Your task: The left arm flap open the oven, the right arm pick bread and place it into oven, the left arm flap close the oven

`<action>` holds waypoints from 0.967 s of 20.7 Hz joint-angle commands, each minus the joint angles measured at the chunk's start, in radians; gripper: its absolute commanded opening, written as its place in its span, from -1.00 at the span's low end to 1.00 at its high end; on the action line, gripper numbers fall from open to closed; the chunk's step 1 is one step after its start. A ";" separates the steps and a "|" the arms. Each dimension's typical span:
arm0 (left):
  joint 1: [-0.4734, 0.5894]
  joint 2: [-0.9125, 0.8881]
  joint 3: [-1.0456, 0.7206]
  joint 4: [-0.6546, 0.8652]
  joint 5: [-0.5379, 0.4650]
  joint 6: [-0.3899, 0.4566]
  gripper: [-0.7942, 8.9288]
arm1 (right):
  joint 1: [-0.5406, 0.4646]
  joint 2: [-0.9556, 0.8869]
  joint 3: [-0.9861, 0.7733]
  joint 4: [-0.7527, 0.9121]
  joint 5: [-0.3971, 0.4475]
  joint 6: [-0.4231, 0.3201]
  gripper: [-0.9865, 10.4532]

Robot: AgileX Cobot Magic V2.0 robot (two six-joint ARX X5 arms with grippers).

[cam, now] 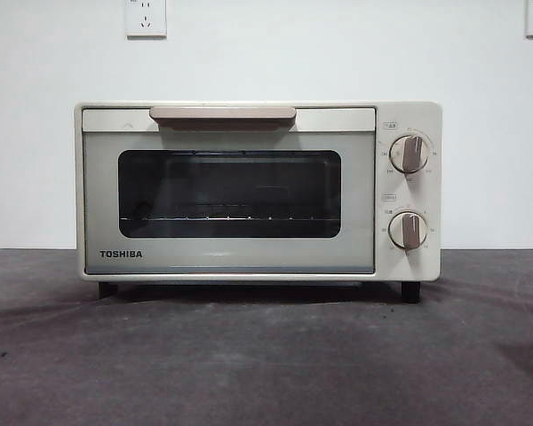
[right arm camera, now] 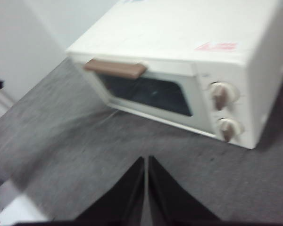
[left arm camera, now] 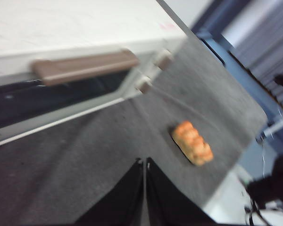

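Oven (cam: 258, 191) door shut, bread (left arm camera: 193, 142) waiting on the surface (cam: 249, 364) at right, both tools clenched empty: left tool (left arm camera: 144, 162) nearest the handle (left arm camera: 85, 67), right tool (right arm camera: 145, 160) back.

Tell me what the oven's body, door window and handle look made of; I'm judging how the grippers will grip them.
Oven body: probably painted metal, smooth cream, satin. Door window: dark glass, showing a rack inside. Handle: likely matte beige plastic, uncertain.
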 commanded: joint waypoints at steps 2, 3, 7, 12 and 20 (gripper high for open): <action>-0.029 0.003 0.019 0.007 0.011 0.097 -0.80 | 0.022 0.010 0.020 -0.041 -0.003 -0.085 -0.81; -0.034 0.003 0.020 0.007 0.011 0.102 -0.80 | 0.026 0.013 0.020 -0.056 -0.003 -0.093 -0.81; -0.039 0.003 0.020 0.020 0.010 0.111 -0.80 | 0.029 0.013 0.020 -0.062 -0.003 -0.101 -0.81; -0.039 0.003 0.019 0.034 0.007 0.134 -0.67 | 0.029 0.013 0.020 -0.047 0.010 -0.101 -0.78; -0.039 0.003 0.019 0.063 0.006 0.130 0.37 | 0.029 0.013 0.020 -0.044 0.032 -0.047 0.05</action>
